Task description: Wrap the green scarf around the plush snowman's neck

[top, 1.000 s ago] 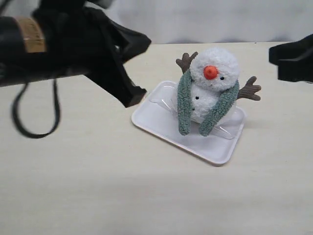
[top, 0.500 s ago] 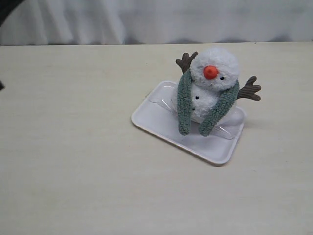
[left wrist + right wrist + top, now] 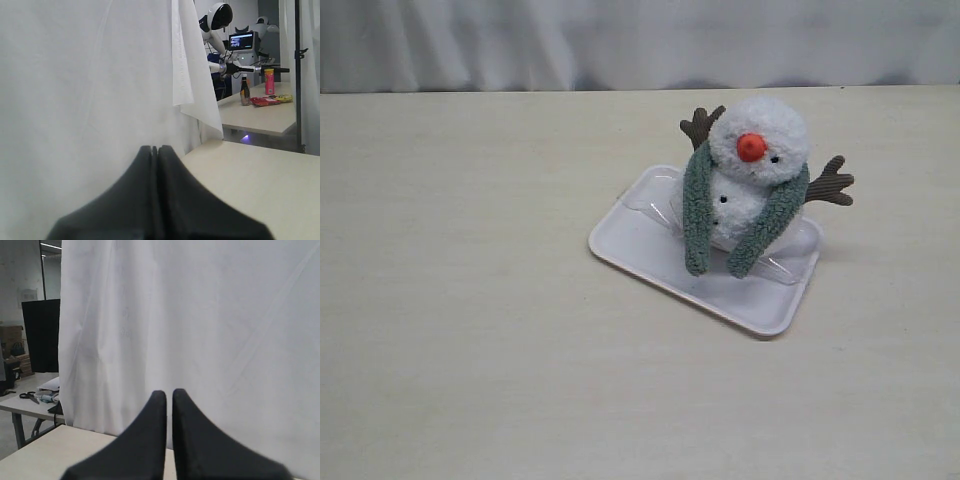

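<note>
Withdrawn: left gripper (image 3: 155, 150), right gripper (image 3: 169, 395), fingers together | scarf (image 3: 698, 215) drapes snowman (image 3: 760, 125), ends at 6 o'clock | we judge it done

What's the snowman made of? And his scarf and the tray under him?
The plush snowman looks like fluffy white fleece, curly and matte. The green scarf seems to be fuzzy ribbed knit. The tray is probably glossy white plastic; it shines.

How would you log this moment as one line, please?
green scarf: draped round neck, both ends hanging in front | plush snowman: on white tray | left claw: shut, empty | right claw: shut, empty
</note>
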